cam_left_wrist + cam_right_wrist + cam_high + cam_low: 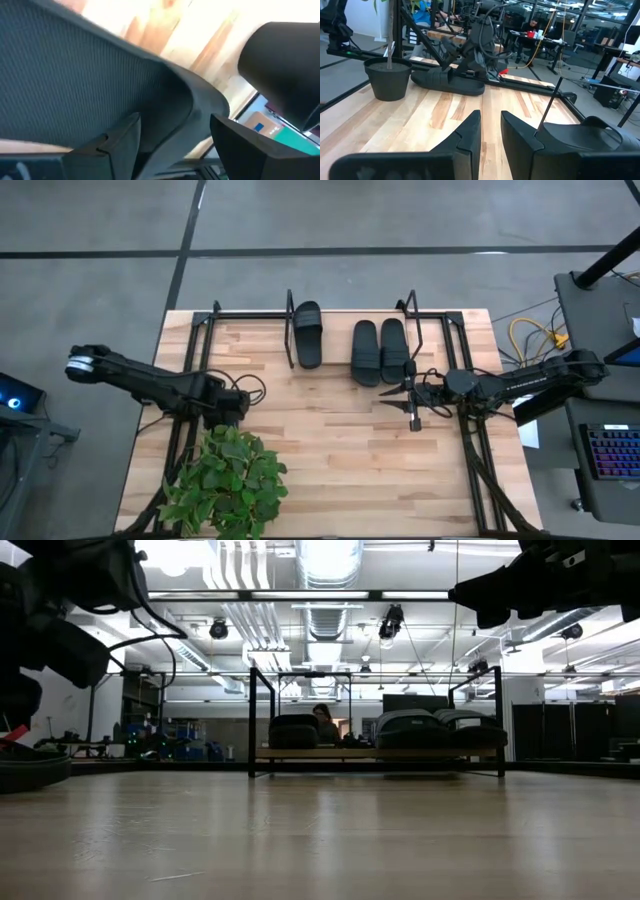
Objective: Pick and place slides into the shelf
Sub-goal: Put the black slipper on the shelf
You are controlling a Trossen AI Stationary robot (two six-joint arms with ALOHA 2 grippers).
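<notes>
Wooden surface holds one slide by the pot; my left jaws sit around it, tightness I cannot tell; right jaws barely open, empty; loose grip could drop it.

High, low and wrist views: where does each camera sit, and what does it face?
High: overhead, looking down on pale wooden table; left arm, right arm show.
Low: tabletop height, facing black rod shelf; arms overhead.
Left wrist: close against black slide sandal; own jaws apart.
Right wrist: faces left arm across table; own jaws ajar.
High and low share three shelved slides.
</notes>
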